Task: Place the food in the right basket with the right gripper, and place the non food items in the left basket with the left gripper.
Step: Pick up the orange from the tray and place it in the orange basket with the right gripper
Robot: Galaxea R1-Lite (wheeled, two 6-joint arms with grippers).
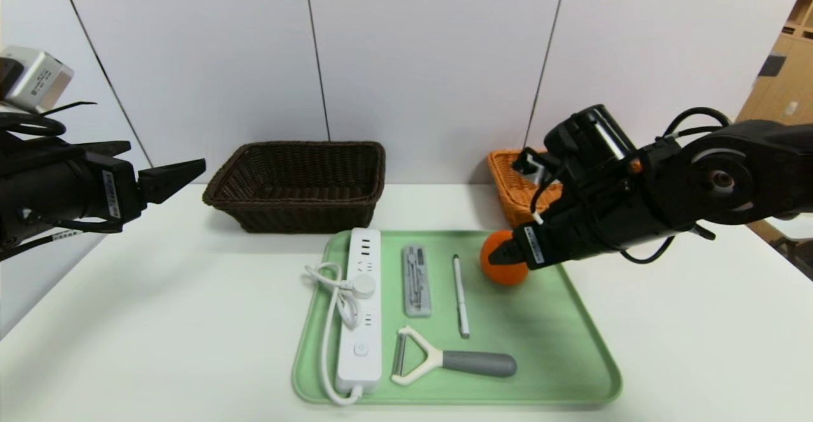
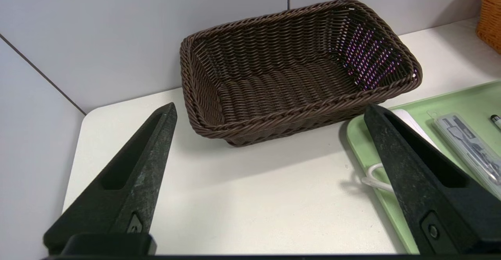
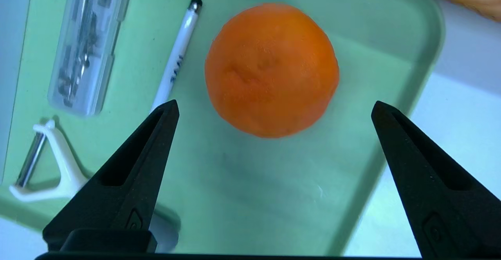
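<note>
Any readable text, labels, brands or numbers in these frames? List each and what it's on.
Nothing reads cleanly.
Pen: dark print on the barrel, too blurred to read.
Right arm label: white sticker with small print, too small to read.
Left arm label: white sticker, print too small to read.
Grey box above the left arm: faint print, unreadable.
Power strip, case, peeler, orange, baskets: no text visible.

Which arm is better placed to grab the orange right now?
Right. The right gripper hangs open just above the orange on the green tray, fingers either side. The left gripper is off by the dark basket.
</note>
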